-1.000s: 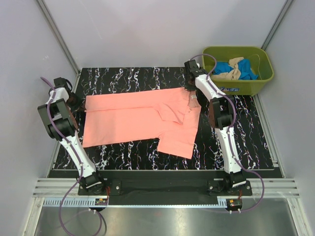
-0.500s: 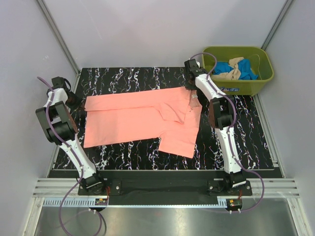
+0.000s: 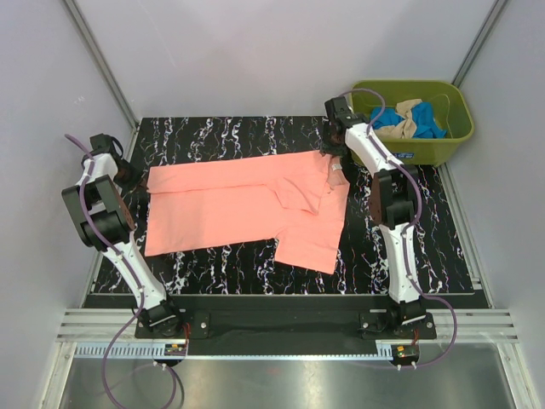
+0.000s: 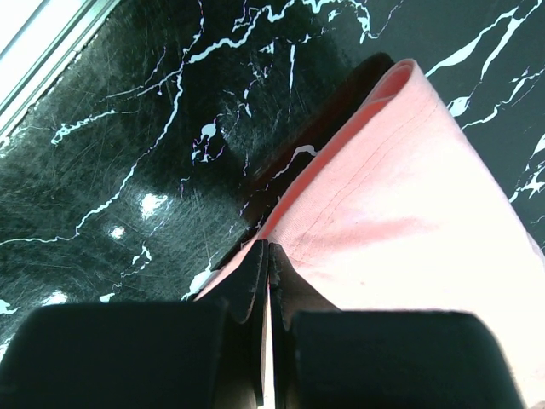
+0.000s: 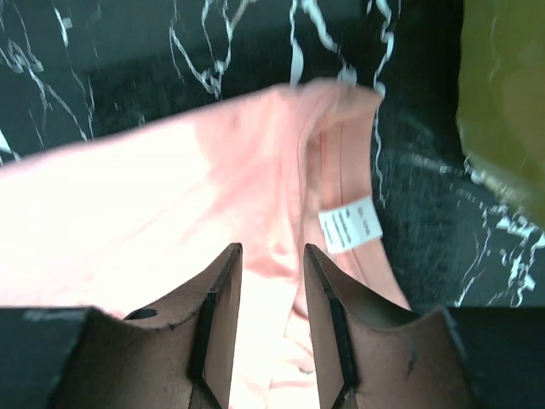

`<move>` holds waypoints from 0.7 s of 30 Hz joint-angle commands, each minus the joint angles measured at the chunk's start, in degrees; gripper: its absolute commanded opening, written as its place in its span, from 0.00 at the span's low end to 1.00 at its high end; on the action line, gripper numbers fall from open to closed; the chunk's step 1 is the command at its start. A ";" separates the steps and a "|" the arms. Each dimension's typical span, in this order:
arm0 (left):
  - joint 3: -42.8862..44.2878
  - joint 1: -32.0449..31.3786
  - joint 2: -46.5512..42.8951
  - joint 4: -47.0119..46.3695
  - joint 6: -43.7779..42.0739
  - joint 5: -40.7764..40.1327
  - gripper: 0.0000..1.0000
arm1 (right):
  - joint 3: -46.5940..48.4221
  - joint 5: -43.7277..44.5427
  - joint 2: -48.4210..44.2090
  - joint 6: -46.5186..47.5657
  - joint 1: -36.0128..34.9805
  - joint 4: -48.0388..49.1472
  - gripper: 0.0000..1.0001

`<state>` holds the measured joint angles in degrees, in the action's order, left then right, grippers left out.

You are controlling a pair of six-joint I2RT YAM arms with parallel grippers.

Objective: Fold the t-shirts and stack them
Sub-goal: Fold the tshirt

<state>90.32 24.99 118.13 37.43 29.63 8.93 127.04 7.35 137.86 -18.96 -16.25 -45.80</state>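
Inside the olive-green tub [image 3: 426, 150] at the far right corner, a bright blue t-shirt [image 3: 385, 118] and a beige-tan t-shirt [image 3: 409, 119] lie bunched together, so their shapes and number cannot be made out. The right arm [image 3: 387, 183] crosses in front of the tub's left wall. From above, both grippers are too small and dark to read. The right wrist view is blurred, with the tub only an olive smear at its right edge. The left wrist view cuts the pink cloth off at its right and bottom edges.

The table [image 3: 221, 132] is black with white marble veining, glossy enough to show glints of light. Pale grey panels [image 3: 255, 51] wall it in on three sides, and an aluminium rail [image 3: 281, 325] runs along the near edge.

The salmon-pink t-shirt [image 3: 230, 204] lies across the middle of the table with its far side folded over lengthwise, hem toward the left and collar toward the right. One sleeve points toward the near edge, and a flap is folded over near the neck. A white label [image 5: 349, 228] shows inside the collar. The left gripper [image 4: 262, 247] is pressed closed on the shirt's left edge, whose corner lifts slightly off the table. The right gripper [image 5: 272, 249] hangs over the collar with its fingers apart and nothing between them.
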 commanded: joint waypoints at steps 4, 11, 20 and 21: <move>0.38 -0.21 -0.88 -1.75 0.17 1.71 0.02 | -4.44 -3.05 -3.13 -0.82 -0.54 -0.52 0.42; 0.73 -0.21 -0.88 -1.66 0.08 1.71 0.02 | -5.22 -4.01 -0.84 -0.90 -0.54 -0.70 0.43; 0.99 -0.21 -0.97 -1.40 -0.01 1.88 0.02 | -7.68 -4.63 -1.01 -1.17 -0.54 -0.60 0.38; 0.99 -0.30 -0.97 -1.39 -0.01 1.88 0.02 | -8.04 -4.80 -1.36 -1.17 -0.62 -0.61 0.39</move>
<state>90.32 24.80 118.13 37.39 29.63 9.28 119.85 3.46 137.27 -19.44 -16.29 -46.50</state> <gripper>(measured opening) 0.024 0.386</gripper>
